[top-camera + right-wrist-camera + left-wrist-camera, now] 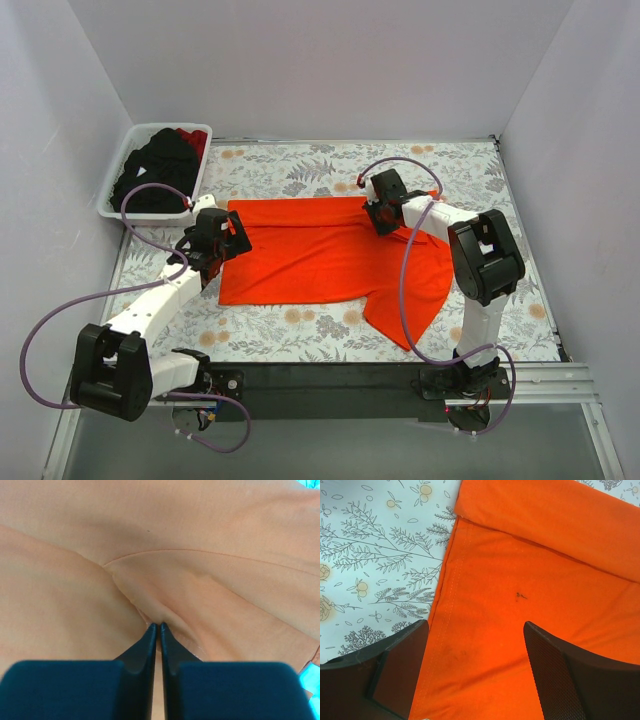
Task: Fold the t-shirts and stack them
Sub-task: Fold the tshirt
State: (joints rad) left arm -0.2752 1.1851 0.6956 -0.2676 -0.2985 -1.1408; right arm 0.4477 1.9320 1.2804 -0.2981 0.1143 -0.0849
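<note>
A bright orange t-shirt (320,255) lies spread on the floral table, its top edge folded over and one sleeve hanging toward the front right. My left gripper (238,238) hovers open over the shirt's left hem; in the left wrist view the gripper (475,625) straddles the stitched edge of the shirt (530,570) with nothing between the fingers. My right gripper (378,218) sits at the shirt's upper right. In the right wrist view that gripper (158,625) is shut, pinching a raised ridge of the orange cloth (175,540). A black t-shirt (155,170) and a dark red one (192,138) lie in the basket.
The white plastic basket (112,205) stands at the back left corner, just behind my left arm. Grey walls close the table on three sides. Purple cables loop off both arms. Floral tablecloth (375,555) shows left of the shirt.
</note>
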